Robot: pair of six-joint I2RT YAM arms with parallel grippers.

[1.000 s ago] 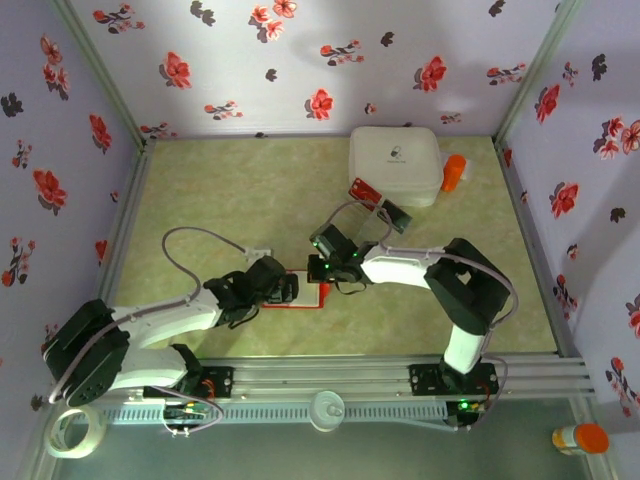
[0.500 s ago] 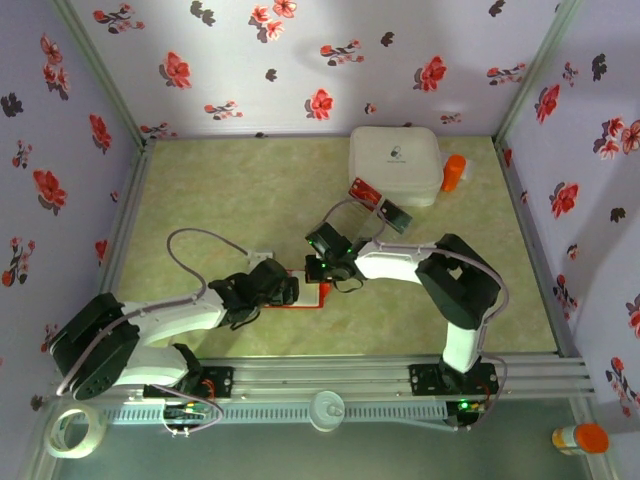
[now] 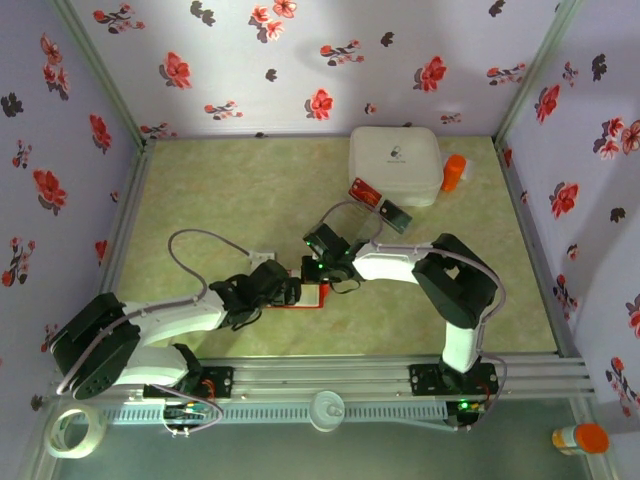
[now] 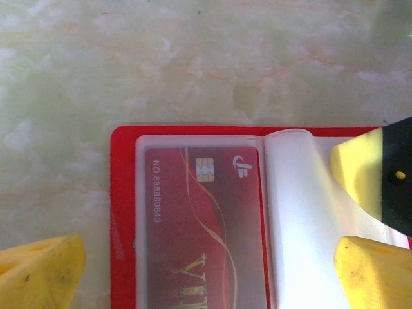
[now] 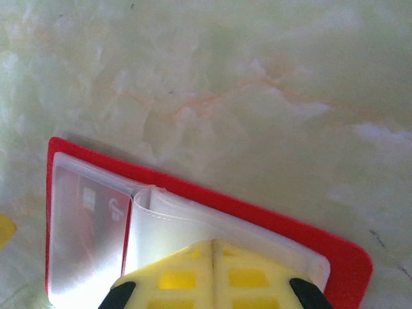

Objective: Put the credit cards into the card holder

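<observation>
The red card holder (image 4: 122,212) lies open on the table, showing as a red strip (image 3: 312,298) between the two arms. A dark red credit card (image 4: 203,225) with a chip sits inside its left clear pocket. My left gripper (image 4: 206,283) is open, with one yellow finger left of the holder and the other over its right half. My right gripper (image 5: 214,248) is shut, its joined tips resting on the pale pocket leaves (image 5: 193,225) of the holder's right half. Nothing shows between its fingers. Two more credit cards lie near the white box, a red one (image 3: 365,192) and a dark one (image 3: 394,215).
A white square box (image 3: 395,165) stands at the back right with an orange item (image 3: 454,172) beside it. A small white piece (image 3: 262,257) is part of my left wrist. Flowered walls enclose the green marbled table (image 3: 220,200).
My right wrist has shifted slightly left over the holder, and the left arm has edged in a little. Both grippers keep their states.
</observation>
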